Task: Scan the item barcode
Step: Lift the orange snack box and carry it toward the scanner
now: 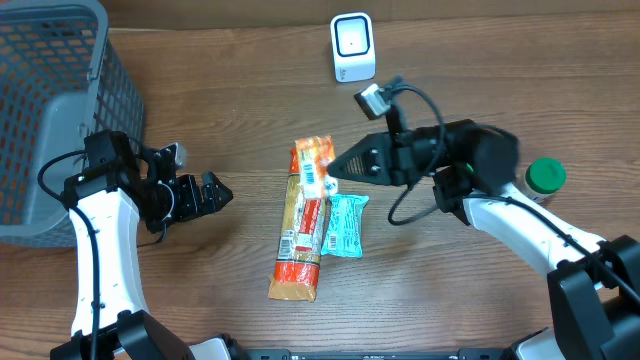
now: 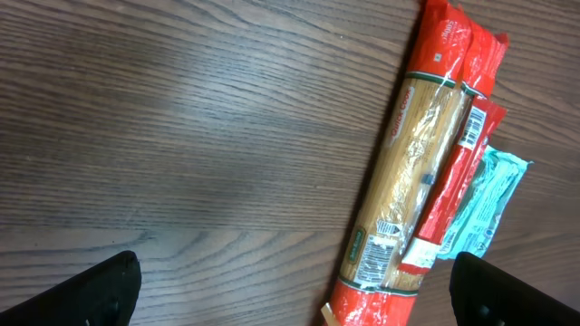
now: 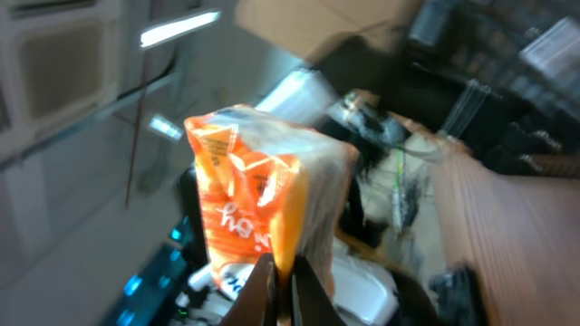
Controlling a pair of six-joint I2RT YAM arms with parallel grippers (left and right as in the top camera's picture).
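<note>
The right tool (image 1: 338, 166) is pinching the edge of the orange packet (image 1: 312, 158) high above the pile mid-worktop (image 1: 230, 90), so the pick-up seems in hand. Next, its barcode must face the white scanner (image 1: 352, 47) beyond. The left tool (image 1: 210, 193) hangs spread and empty; the pasta (image 1: 298, 240) and teal packet (image 1: 346, 224) lie alongside, blocking nothing.

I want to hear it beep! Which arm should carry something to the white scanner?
Right. The right gripper is shut on the orange packet and sits nearer the scanner. The left gripper is open, empty and farther away.
</note>
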